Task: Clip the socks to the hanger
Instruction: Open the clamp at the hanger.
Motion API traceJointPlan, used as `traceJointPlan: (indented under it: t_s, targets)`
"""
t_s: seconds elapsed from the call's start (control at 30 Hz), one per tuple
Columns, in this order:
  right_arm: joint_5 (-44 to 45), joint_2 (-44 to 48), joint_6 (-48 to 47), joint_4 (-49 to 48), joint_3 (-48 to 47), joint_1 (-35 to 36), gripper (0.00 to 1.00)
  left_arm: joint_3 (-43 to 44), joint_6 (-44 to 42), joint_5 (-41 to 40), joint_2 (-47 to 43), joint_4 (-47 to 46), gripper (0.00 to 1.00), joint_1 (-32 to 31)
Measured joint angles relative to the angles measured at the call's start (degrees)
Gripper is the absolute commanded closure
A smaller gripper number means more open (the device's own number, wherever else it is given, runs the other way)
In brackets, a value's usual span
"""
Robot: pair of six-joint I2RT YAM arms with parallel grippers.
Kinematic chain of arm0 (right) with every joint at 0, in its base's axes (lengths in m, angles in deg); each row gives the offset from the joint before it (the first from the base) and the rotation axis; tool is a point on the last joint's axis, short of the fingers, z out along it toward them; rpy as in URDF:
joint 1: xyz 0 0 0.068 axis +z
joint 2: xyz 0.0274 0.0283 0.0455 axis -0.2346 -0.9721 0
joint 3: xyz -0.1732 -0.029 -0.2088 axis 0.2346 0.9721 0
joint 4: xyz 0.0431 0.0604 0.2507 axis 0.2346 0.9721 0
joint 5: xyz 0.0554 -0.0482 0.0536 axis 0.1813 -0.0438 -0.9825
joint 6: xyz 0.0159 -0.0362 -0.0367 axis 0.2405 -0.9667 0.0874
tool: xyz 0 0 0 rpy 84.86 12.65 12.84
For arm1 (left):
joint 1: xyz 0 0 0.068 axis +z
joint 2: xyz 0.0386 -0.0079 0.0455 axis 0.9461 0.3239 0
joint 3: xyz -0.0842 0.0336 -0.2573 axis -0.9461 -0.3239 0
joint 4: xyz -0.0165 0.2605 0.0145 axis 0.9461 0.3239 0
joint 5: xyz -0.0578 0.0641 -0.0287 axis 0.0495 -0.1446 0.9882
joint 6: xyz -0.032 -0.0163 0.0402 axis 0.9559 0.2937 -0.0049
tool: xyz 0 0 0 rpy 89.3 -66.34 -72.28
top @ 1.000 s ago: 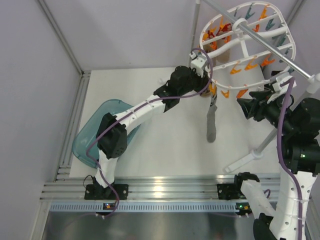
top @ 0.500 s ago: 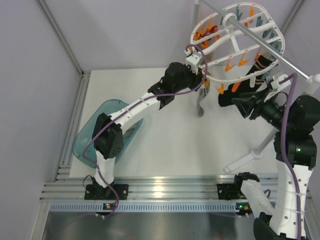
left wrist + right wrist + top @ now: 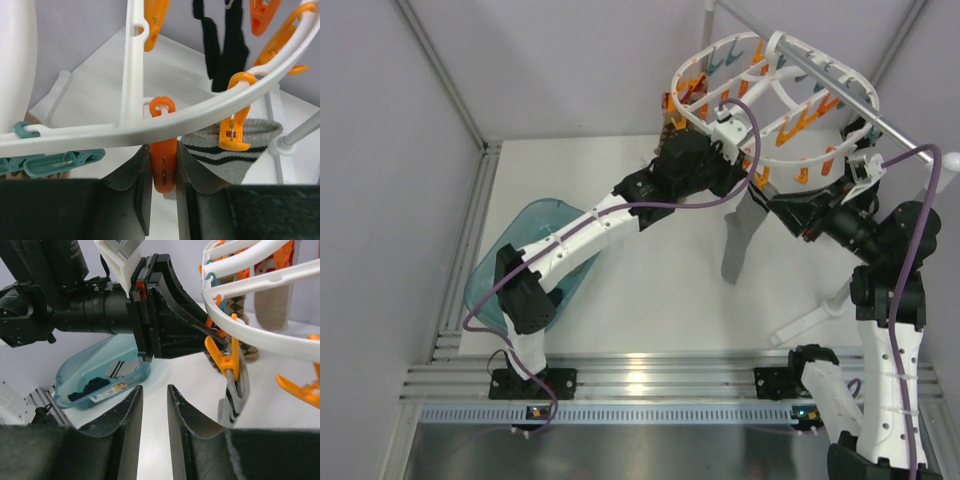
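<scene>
Top external view, entries running left to right. Teal tub (image 3: 488, 283): on the table, well apart from the left pincer (image 3: 163, 147), back toward that arm's base. The right wrist view shows dark fabric (image 3: 92, 389) inside, likely socks waiting to be hung. Teal pegs (image 3: 55, 162): just left of the left pincer, dangling idle from the frame. Left pincer: up at the underside of the hanger (image 3: 200, 114), its fingers (image 3: 142, 175) pressed against both flanks of an orange peg (image 3: 163, 170) that hangs from the white rim. This is judged a squeeze meant to open the peg so a sock can go in. Striped sock (image 3: 225, 155): grey with black bands, just right of the left pincer, bitten at its cuff by a second orange peg (image 3: 232, 135). It droops toe-down, as limp cloth clipped at one end will. Black sock (image 3: 225, 40): beyond and above the left pincer, hung on the far side of the frame. Right pincer (image 3: 154, 388): facing the left pincer, with the striped sock just ahead and to its right. Its jaws stand near together with a narrow bare gap, and it holds nothing. It is likely placed there to feed or steady a sock at the opened peg.
</scene>
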State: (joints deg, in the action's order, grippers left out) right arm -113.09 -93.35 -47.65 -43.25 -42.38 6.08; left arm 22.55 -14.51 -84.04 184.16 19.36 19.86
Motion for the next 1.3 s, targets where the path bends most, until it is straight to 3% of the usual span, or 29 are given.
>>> traceJointPlan:
  t_s: [0.23,0.33,0.47,0.77,1.03,1.3]
  targets:
    - [6.75,-0.9,-0.07,-4.44,2.32,8.94,0.76,2.4,1.55,-0.7,0.04,3.13,1.0,-0.81]
    - [11.23,-1.44,-0.5,-5.88,4.22,12.98,0.71,2.4,2.51,-0.13,0.13,3.58,1.0,-0.66]
    - [17.03,-2.49,1.16,-8.72,6.84,13.51,0.63,0.31,3.04,1.97,-0.11,1.4,1.0,-0.33]
    - [26.03,-5.01,9.55,-15.02,9.51,14.58,0.58,-5.64,3.17,7.02,-0.31,-4.0,1.0,0.22]
    - [27.65,-6.08,13.49,-17.22,9.53,15.76,0.6,-6.84,4.52,6.88,-0.72,-6.21,1.0,0.5]
    - [27.23,-3.74,12.81,-15.41,7.58,15.93,0.69,-3.06,6.45,5.95,-0.63,-4.17,1.0,0.0]
